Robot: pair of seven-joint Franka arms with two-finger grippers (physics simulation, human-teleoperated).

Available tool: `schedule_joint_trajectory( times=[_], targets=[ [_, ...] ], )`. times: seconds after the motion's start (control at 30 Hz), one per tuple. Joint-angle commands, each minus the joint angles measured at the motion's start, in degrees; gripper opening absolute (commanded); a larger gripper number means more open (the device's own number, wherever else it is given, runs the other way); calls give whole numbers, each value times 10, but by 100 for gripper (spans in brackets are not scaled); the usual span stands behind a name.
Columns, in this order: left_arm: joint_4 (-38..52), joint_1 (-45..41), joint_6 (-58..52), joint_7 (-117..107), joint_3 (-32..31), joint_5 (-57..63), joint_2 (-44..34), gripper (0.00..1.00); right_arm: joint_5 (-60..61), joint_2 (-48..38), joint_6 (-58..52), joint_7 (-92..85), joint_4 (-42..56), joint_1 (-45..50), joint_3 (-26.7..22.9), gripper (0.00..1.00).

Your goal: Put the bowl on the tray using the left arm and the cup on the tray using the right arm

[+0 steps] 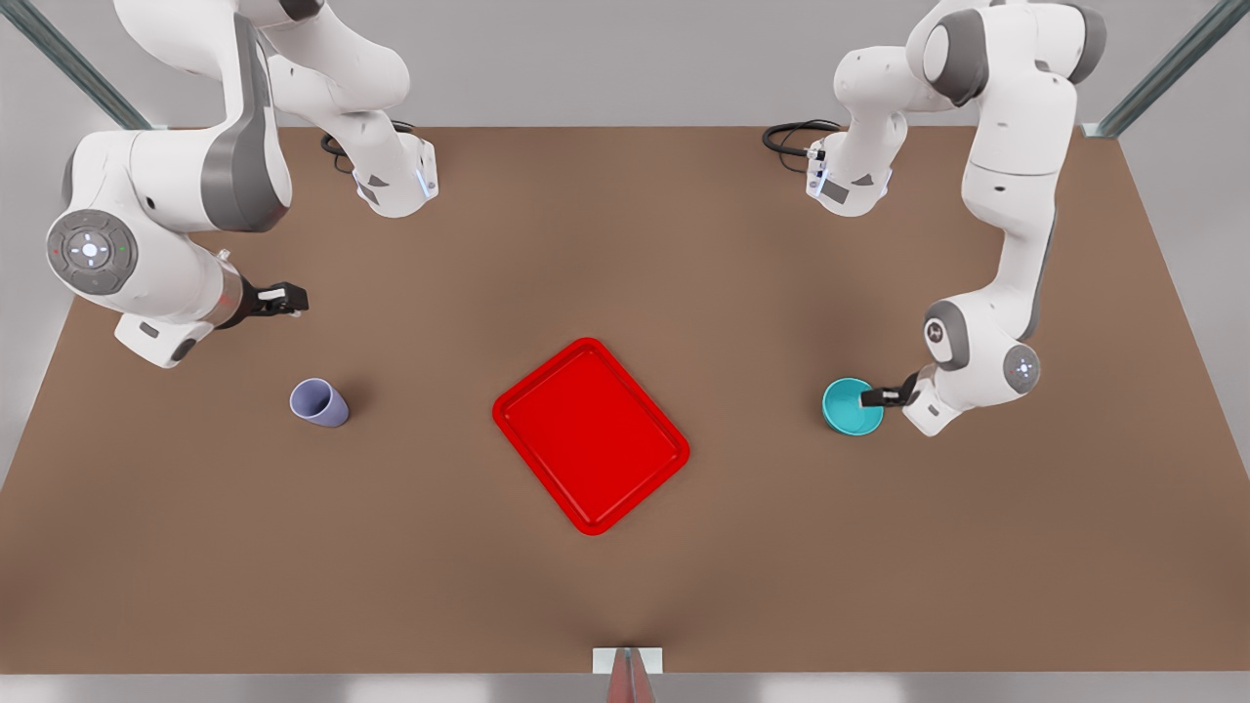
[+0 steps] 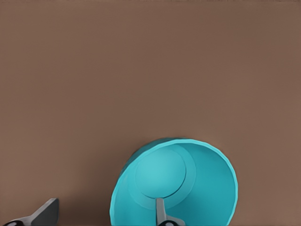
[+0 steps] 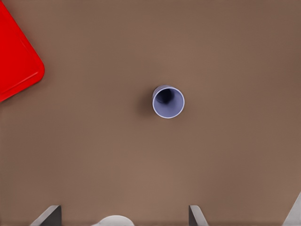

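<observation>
Front view, left to right. Right gripper [image 1: 296,298] hangs above and behind the cup [image 1: 319,402], jaws spread, nothing held. Cup stands upright on the surface [image 1: 625,244], well apart from the tray [image 1: 591,435]. Tray is mid-surface, bare. Left gripper [image 1: 872,397] straddles the bowl [image 1: 848,410] rim, one finger [image 2: 162,214] inside, jaws apart, not yet clamped. Bowl looks light, rigid, slick: pinch the wall at the rim. Cup: grip across the sides.

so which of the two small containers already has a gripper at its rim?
The teal bowl: the left gripper straddles its rim, one finger inside, one outside. The lavender cup stands alone; the right gripper is open, off it.
</observation>
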Motion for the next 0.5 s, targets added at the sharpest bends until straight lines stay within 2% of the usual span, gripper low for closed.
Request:
schedule_joint_trajectory(
  times=[0.0, 0.03, 0.07, 0.1, 0.2, 0.23, 0.3, 0.33, 0.47],
  targets=[
    [0, 0, 32, 26, 0, -6, 3, 100, 0, -1, -1, -1, 0, 0, 0, 100],
    [0, -1, 32, 26, 0, -6, 6, 100, 0, -1, 0, -1, 0, 0, 0, 100],
    [0, -1, 32, 25, -1, -6, 6, 82, 0, -1, 0, -1, 0, 0, 1, 100],
    [0, -2, 31, 23, -1, -6, 6, 59, 0, -1, 0, 0, 0, 0, 0, 100],
    [0, -3, 31, 22, -2, -7, 6, 54, 1, 1, 1, 0, 0, 1, 1, 100],
    [0, -3, 29, 20, -1, -7, 6, 47, 1, 3, 1, 0, 0, 1, 1, 100],
    [0, -4, 24, 19, -2, -34, 5, 25, 2, 4, 2, 0, 0, 1, 1, 100],
    [0, -9, 13, 20, -2, -48, 5, 21, 2, 4, 2, 0, 0, 1, 1, 100],
    [12, -27, -24, 12, -1, -59, -9, 21, 3, 4, 2, 0, 0, 1, 1, 100]
  ],
)
